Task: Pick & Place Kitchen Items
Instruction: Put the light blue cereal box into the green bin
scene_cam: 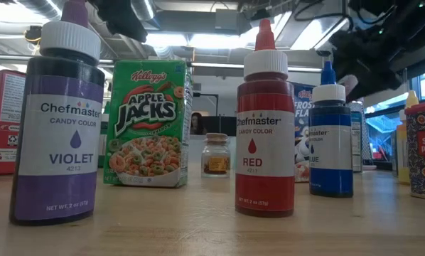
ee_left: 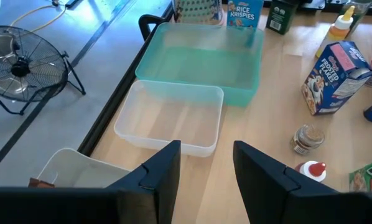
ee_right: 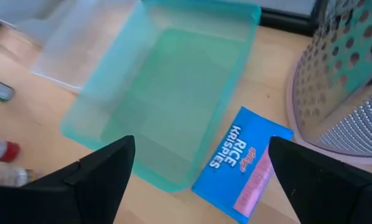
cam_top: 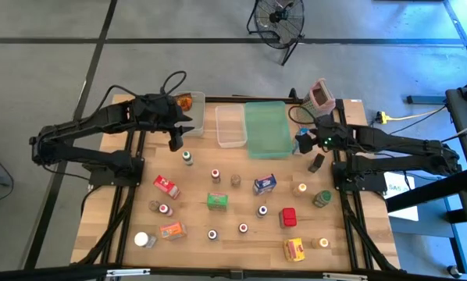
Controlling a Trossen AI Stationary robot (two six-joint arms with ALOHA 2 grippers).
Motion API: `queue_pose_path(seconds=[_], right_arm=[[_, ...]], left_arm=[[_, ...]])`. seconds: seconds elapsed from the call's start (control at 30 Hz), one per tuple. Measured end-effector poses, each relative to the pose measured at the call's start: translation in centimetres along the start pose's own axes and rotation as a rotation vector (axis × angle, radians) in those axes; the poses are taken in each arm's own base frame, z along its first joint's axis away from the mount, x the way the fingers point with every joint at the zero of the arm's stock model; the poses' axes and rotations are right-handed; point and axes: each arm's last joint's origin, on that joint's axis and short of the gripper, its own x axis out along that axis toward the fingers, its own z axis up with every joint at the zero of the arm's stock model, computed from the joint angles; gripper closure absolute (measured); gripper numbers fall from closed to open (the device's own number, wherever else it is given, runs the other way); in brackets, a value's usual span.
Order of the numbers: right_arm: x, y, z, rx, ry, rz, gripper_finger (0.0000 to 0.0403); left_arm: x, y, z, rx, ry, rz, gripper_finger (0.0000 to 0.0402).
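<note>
Several small groceries stand on the wooden table [cam_top: 241,242]: bottles with coloured caps, a red box [cam_top: 166,186], a green Apple Jacks box [cam_top: 216,200] and a Frosted Flakes box [cam_top: 265,184]. My right gripper [ee_right: 201,143] is open above a blue Rice Krispies box [ee_right: 239,165], which stands between the green tray [ee_right: 173,93] and the grater. Its fingers stand on either side of the box, above it, without touching. My left gripper [ee_left: 206,149] is open and empty above the table, near the clear bins and above a green-capped bottle [cam_top: 187,158].
Two clear bins [cam_top: 230,125] [cam_top: 193,103] and the green tray [cam_top: 268,129] line the far edge; the left bin holds an orange item. A metal grater with a pink top [cam_top: 319,95] stands at the far right. In the low view, violet [scene_cam: 56,121], red [scene_cam: 264,128] and blue [scene_cam: 331,139] colour bottles stand near.
</note>
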Motion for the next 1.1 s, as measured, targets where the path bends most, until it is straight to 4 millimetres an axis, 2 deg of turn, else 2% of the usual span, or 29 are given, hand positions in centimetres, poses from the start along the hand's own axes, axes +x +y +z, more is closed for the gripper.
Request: queue_pose_path(seconds=[0.27,1.1], right_arm=[[1.5,-0.1,-0.5,0.013,0.087,-0.107,0.0032],[4.3,0.1,-0.7,-0.006,0.157,-0.243,0.0034]], left_arm=[[0.0,0.0,0.0,0.0,0.0,0.0,0.0258],[0.0,0.0,0.0,-0.008,0.0,0.002,0.0258]])
